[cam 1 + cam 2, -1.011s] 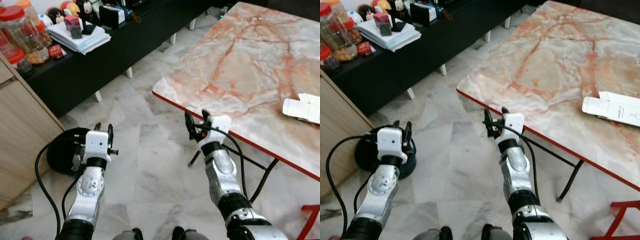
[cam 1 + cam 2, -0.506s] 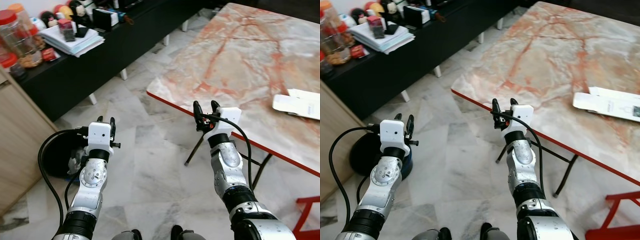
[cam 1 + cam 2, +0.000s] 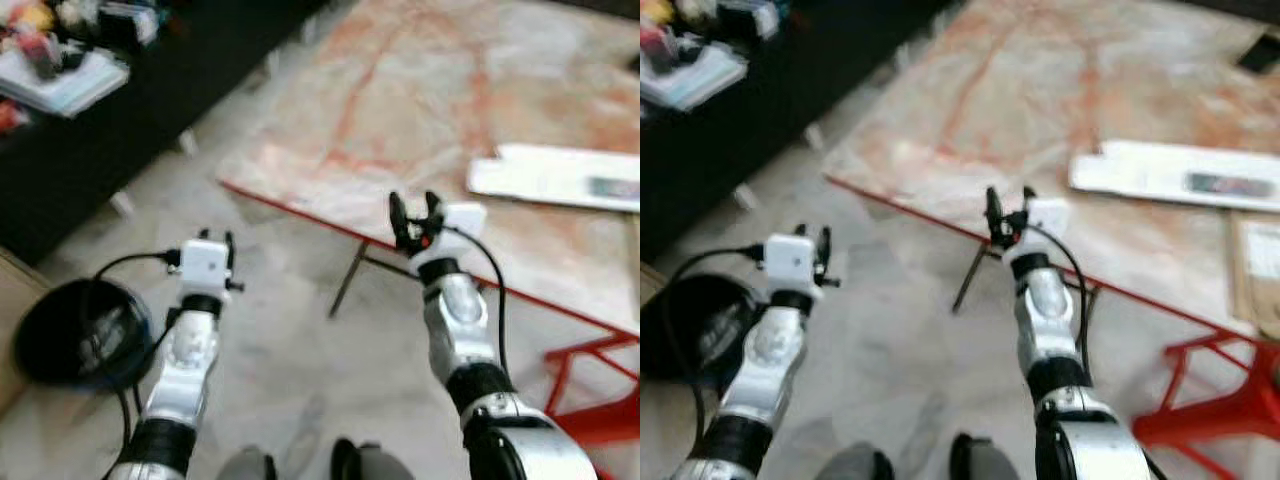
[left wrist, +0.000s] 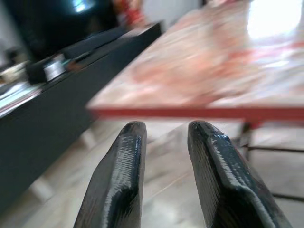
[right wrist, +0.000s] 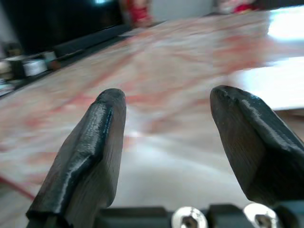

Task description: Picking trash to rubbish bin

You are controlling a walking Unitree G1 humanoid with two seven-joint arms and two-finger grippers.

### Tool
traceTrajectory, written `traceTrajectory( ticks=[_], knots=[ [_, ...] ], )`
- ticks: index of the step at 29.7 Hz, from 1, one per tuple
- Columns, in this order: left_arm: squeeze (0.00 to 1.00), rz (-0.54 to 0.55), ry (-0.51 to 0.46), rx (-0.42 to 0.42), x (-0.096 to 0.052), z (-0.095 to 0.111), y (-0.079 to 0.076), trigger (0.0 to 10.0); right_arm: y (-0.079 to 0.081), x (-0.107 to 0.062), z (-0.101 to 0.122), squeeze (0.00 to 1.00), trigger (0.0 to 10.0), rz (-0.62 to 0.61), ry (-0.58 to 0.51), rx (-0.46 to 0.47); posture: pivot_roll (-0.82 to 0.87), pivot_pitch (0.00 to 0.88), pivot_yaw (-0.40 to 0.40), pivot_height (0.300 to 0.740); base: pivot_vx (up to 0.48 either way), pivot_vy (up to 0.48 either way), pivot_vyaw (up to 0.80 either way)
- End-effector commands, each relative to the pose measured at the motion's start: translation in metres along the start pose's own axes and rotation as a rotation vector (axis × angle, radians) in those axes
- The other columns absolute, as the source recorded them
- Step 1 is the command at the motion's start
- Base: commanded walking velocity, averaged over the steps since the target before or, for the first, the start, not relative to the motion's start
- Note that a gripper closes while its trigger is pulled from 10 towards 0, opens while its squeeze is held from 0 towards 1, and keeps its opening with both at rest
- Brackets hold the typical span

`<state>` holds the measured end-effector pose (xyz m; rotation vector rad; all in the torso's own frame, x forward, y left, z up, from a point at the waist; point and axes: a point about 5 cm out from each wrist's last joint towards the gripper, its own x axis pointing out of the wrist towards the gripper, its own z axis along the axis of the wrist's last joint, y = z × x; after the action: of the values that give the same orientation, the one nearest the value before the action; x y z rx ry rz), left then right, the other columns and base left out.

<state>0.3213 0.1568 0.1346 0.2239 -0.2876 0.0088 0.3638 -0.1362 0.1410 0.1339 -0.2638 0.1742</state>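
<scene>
A flattened white carton (image 3: 555,178) lies on the marble table (image 3: 400,110) with a red edge. A black round bin (image 3: 72,331) with pale bits inside stands on the floor at my left. My right gripper (image 3: 413,208) is raised at the table's near edge, open and empty; the tabletop spreads beyond its fingers (image 5: 90,142) in the right wrist view. My left gripper (image 3: 216,240) hovers over the floor right of the bin, its fingers (image 4: 118,175) a little apart with nothing between them. Both head views are blurred.
A brown flat package (image 3: 1258,270) and a dark object (image 3: 1260,50) lie on the table's right side. A red frame (image 3: 1205,405) stands on the floor at the right. A low black cabinet (image 3: 110,110) with papers (image 3: 62,80) runs along the left.
The whole picture has swung, so the camera has turned toward the table and blurred. The carton and the bin sit differently in view. Both arms keep the same raised pose, fingers unchanged.
</scene>
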Motion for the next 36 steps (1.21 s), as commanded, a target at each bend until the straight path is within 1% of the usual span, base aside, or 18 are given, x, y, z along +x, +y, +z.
traceTrajectory(
  ticks=[1,3,10,16,24,26,29,31,36],
  knots=[
    [0.0,0.006,0.017,0.01,-0.0032,-0.0034,0.0042,10.0,0.0046,-0.0009,-0.0027,0.0,10.0,0.005,0.008,0.015,0.11,0.195,-0.002,0.74,0.0,-0.458,-0.8],
    [0.0,0.005,0.014,-0.003,-0.0032,-0.0025,0.0037,10.0,0.0049,-0.0007,-0.0025,0.0,10.0,0.005,0.007,0.016,0.11,0.195,-0.001,0.74,0.0,-0.169,-0.8],
    [0.0,-0.005,-0.002,-0.004,-0.0019,0.0015,0.002,10.0,0.0048,-0.0014,-0.0026,0.0,10.0,0.005,0.005,0.015,0.11,0.185,0.002,0.74,0.0,0.0,-0.8],
    [0.0,-0.011,-0.009,-0.002,0.0,0.0035,0.0035,10.0,0.0058,-0.0023,-0.0035,0.0,10.0,0.006,0.005,0.019,0.11,0.181,0.004,0.74,0.0,0.0,-0.8],
    [0.0,-0.037,-0.004,-0.012,-0.0008,0.0033,0.0009,10.0,0.007,-0.0031,-0.0041,0.0,10.0,0.008,0.003,0.017,0.11,0.17,0.005,0.74,0.0,0.0,0.0],
    [0.0,-0.026,0.002,-0.043,-0.0009,0.0034,-0.0004,10.0,0.0083,-0.0021,-0.004,0.0,10.0,0.011,0.006,0.018,0.1,0.161,0.003,0.74,0.0,0.0,0.0],
    [0.0,-0.025,0.004,-0.046,-0.0002,0.0039,-0.0008,10.0,0.0096,-0.0009,-0.0039,0.0,10.0,0.013,0.016,0.006,0.1,0.159,0.001,0.74,0.0,0.0,0.0],
    [0.0,-0.02,0.008,-0.032,0.0002,0.0043,-0.0004,10.0,0.0106,0.0002,-0.0029,0.0,10.0,0.009,0.014,0.002,0.1,0.157,-0.001,0.74,0.0,0.0,0.0],
    [0.0,-0.001,0.01,-0.042,0.002,0.005,0.0017,10.0,0.0121,0.0012,-0.0006,0.0,10.0,0.012,0.002,0.004,0.11,0.156,-0.001,0.74,0.0,0.0,0.0]
  ],
)
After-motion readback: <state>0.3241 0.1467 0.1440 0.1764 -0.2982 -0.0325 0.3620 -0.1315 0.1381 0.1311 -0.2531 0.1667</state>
